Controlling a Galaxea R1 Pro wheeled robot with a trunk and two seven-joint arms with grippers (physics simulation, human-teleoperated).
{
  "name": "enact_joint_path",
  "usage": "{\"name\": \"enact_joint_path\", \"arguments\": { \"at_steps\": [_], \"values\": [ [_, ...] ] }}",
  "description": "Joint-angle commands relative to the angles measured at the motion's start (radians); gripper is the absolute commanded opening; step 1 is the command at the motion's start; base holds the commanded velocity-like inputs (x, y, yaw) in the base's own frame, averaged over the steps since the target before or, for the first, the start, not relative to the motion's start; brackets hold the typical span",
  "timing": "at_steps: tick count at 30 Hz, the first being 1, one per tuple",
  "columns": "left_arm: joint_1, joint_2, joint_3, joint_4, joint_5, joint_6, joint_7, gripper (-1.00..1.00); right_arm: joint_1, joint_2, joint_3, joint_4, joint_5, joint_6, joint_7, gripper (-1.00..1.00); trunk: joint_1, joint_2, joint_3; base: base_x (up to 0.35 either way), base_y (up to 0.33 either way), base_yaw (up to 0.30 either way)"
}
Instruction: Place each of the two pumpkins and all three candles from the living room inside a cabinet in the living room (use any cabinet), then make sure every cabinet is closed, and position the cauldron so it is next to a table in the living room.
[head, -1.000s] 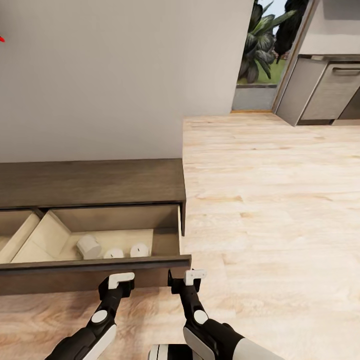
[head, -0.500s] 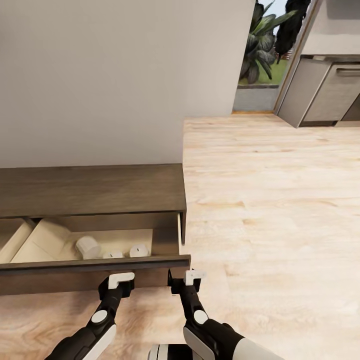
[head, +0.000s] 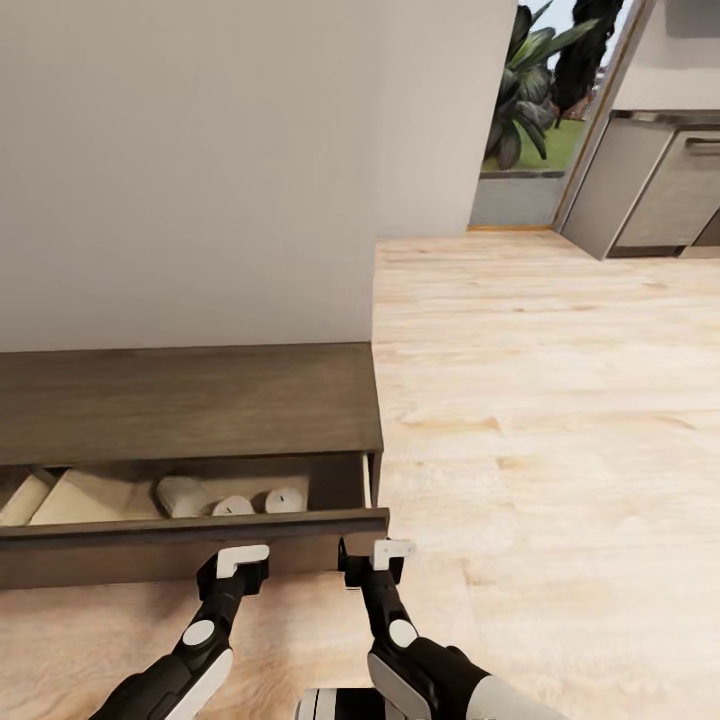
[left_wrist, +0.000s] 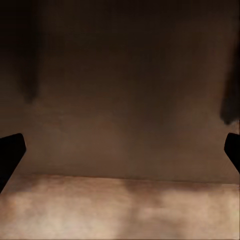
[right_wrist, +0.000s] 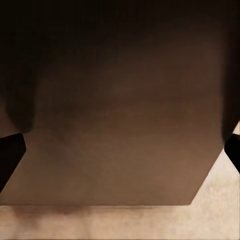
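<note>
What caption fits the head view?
Both grippers, left and right, at the partly open cabinet drawer holding candles.

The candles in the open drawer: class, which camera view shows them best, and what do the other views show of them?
The head view. It looks down into the cabinet drawer, where three off-white candles sit behind the drawer front. The left and right wrist views face dark brown wood and pale floor close up, giving nothing of the candles.

The drawer (head: 190, 545) of the cabinet (head: 190, 400) has slid further in, half hiding the candles (head: 235, 505).
</note>
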Motion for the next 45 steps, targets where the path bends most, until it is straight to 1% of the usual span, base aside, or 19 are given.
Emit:
{"name": "enact_joint_path", "arguments": {
  "at_steps": [1, 14, 24, 36, 45],
  "values": [
    [-0.002, 0.001, -0.007, 0.000, 0.011, -0.008, 0.007, 1.00, -0.002, 0.000, 0.012, -0.001, 0.005, 0.000, -0.001, 1.00, 0.000, 0.000, -0.001, 0.187, 0.079, 0.000],
    [-0.002, 0.001, -0.007, 0.000, 0.010, -0.008, 0.007, 1.00, -0.002, 0.000, 0.012, -0.001, 0.005, 0.000, -0.001, 1.00, 0.000, 0.000, -0.001, 0.158, 0.009, 0.000],
    [-0.002, 0.001, -0.007, 0.000, 0.010, -0.008, 0.008, 1.00, -0.002, 0.000, 0.012, -0.001, 0.005, 0.000, -0.001, 1.00, 0.000, 0.000, -0.001, 0.086, 0.000, 0.000],
    [-0.002, 0.001, -0.007, 0.000, 0.010, -0.008, 0.008, 1.00, -0.002, 0.000, 0.012, -0.001, 0.005, 0.000, -0.001, 1.00, 0.000, 0.000, -0.001, 0.176, 0.000, 0.000],
    [-0.002, 0.001, -0.007, 0.000, 0.009, -0.008, 0.008, 1.00, -0.002, 0.000, 0.012, -0.001, 0.005, 0.000, -0.001, 1.00, 0.000, 0.000, -0.001, 0.040, 0.000, 0.000]
  ]
}}
